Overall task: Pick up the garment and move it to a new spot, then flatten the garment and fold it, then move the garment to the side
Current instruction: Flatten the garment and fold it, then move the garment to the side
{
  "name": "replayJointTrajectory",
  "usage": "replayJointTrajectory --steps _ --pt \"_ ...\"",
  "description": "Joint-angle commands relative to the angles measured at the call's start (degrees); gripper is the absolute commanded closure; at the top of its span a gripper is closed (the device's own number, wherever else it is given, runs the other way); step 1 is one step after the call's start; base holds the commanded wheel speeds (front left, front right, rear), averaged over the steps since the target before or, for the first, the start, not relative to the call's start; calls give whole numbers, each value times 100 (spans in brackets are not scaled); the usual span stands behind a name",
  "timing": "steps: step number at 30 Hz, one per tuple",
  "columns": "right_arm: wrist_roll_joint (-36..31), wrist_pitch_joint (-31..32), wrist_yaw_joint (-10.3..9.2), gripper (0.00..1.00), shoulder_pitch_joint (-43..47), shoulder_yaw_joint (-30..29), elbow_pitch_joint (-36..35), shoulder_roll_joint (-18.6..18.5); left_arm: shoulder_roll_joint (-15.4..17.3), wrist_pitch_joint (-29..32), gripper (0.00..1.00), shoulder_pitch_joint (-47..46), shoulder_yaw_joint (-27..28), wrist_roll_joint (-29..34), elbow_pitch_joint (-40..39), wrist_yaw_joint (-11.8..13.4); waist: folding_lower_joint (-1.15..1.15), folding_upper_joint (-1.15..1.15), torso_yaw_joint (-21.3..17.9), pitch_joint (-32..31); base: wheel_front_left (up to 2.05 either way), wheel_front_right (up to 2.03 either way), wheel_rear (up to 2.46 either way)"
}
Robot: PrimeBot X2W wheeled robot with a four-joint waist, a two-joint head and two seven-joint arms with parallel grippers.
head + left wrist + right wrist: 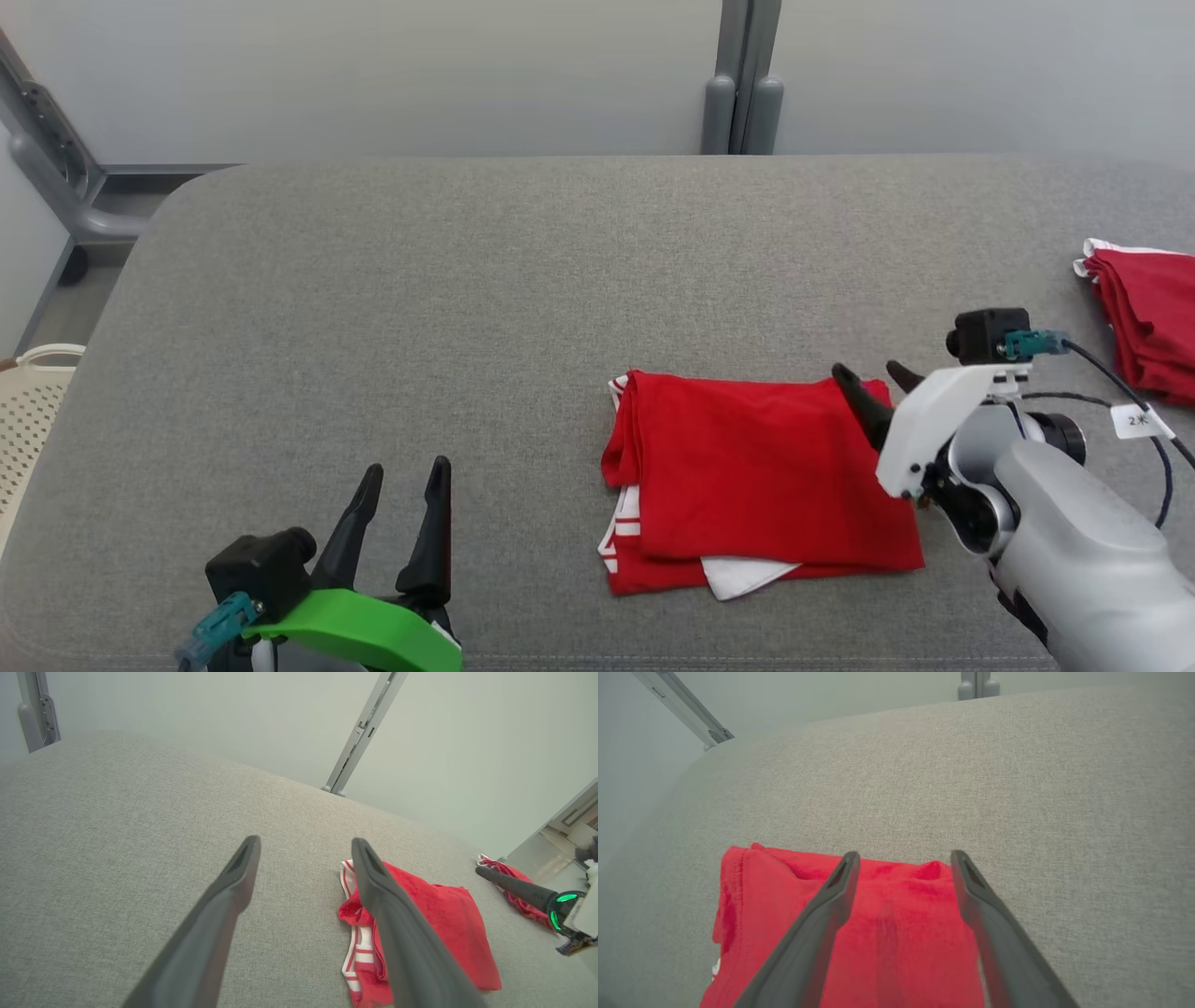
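Observation:
The garment [761, 481] is red with white stripes, folded into a rough rectangle on the grey table [420, 308], right of centre. It also shows in the left wrist view as the garment [444, 924] and under my right fingers as the garment [896, 933]. My right gripper [876, 376] hangs open over the garment's far right corner, nothing between its fingers. My left gripper [407, 471] stands open near the table's front edge, well left of the garment, holding nothing. In its own view, the left gripper [306, 842] points across bare fabric.
A second red folded cloth [1153, 317] lies at the table's right edge. A cream perforated basket [33, 401] stands off the table's left side. A grey metal post [742, 75] rises behind the table. Cables and a white tag [1139, 420] hang by my right wrist.

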Motion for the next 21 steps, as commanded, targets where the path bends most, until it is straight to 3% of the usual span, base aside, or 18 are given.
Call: replayJointTrajectory --steps 1,9,21 --pt "76 23 -1 0 126 26 -77 -50 5 7 0 7 10 36 -14 23 0 0 -14 37 0 0 0" --pt "314 44 -1 0 790 280 -591 -749 33 42 0 -167 -21 61 -48 -7 0 0 38 297 0 0 0" --pt "811 315 -1 0 691 319 -321 -613 53 98 0 -317 -49 115 -8 -10 0 0 294 534 0 0 0"
